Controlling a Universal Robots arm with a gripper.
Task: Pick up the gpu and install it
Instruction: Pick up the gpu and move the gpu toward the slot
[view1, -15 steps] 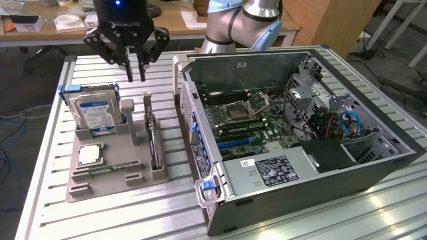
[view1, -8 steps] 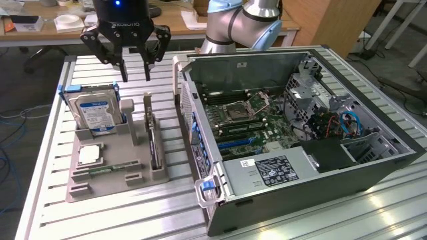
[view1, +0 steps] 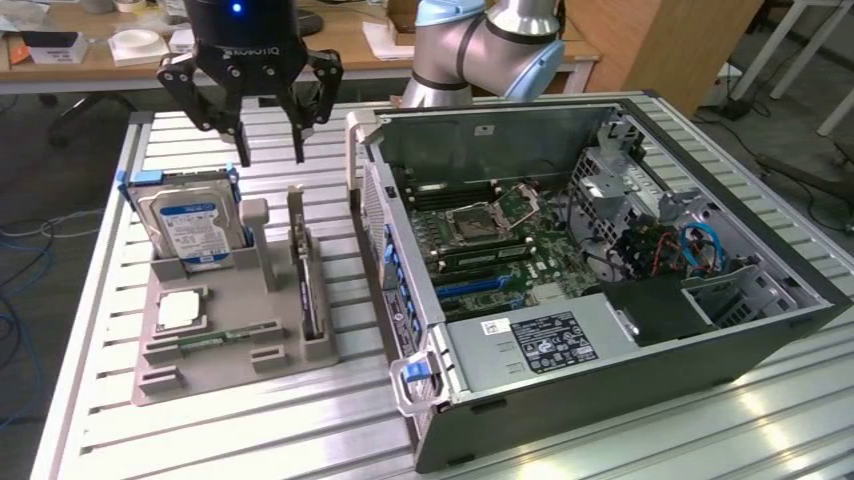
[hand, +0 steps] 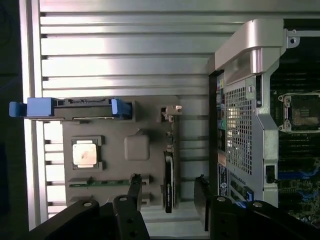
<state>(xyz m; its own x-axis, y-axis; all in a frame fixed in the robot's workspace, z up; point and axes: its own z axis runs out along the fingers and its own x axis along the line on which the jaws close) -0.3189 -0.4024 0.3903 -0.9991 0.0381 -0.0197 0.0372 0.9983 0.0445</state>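
While upright — thin, dark gpu (view1: 310, 295)

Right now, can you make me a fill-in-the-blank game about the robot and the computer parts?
1. The gripper hangs with its jaws ____, holding nothing.
2. The gpu stands on its edge in the gray ____.
3. The hard drive has a white and ____ label.
4. The computer case sits on the exterior view's ____ of the gpu.
Missing words: open, tray, blue, right.
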